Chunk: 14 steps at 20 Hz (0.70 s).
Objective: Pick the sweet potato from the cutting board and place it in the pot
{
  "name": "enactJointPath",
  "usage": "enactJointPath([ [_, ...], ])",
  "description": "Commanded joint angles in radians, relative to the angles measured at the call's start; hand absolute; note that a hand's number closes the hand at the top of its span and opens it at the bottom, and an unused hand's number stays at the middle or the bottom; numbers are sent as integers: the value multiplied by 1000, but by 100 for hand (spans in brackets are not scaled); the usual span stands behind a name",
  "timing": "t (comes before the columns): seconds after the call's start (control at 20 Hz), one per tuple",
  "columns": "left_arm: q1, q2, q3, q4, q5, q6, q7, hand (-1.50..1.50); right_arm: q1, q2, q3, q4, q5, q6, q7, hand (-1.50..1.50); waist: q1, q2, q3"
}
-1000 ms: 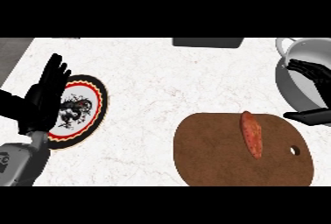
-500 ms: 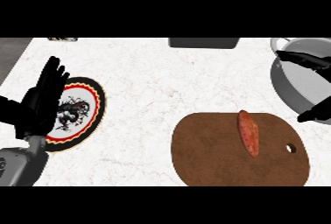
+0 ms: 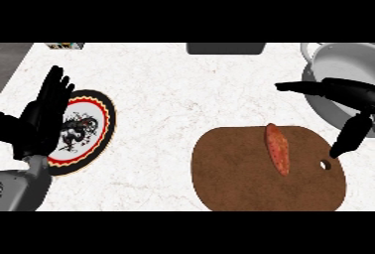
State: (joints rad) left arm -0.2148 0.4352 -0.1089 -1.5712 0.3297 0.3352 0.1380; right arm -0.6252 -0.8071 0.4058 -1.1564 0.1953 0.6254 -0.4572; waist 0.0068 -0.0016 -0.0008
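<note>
Right hand (image 3: 350,99) spread between pot (image 3: 344,54) and sweet potato (image 3: 278,148).

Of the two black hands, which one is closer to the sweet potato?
The right hand, open beside the pot, near the sweet potato. The left hand rests over the patterned plate.

Sweet potato (image 3: 278,149) on cutting board (image 3: 242,183)

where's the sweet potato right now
In the head view the sweet potato lies on the brown cutting board, lower right on the counter, below and left of the pot, with the open right hand just above it.
</note>
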Motion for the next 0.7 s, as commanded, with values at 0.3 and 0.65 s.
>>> enactJointPath([
  [0.3,48,-40,41,-66,-58,-20,27,0,123,55,-56,-152,87,95,72,-150,-6,0,1],
  [0.65,18,-69,66,-17,-88,-50,17,0,122,131,-58,-131,229,67,159,-150,-4,2,1],
])
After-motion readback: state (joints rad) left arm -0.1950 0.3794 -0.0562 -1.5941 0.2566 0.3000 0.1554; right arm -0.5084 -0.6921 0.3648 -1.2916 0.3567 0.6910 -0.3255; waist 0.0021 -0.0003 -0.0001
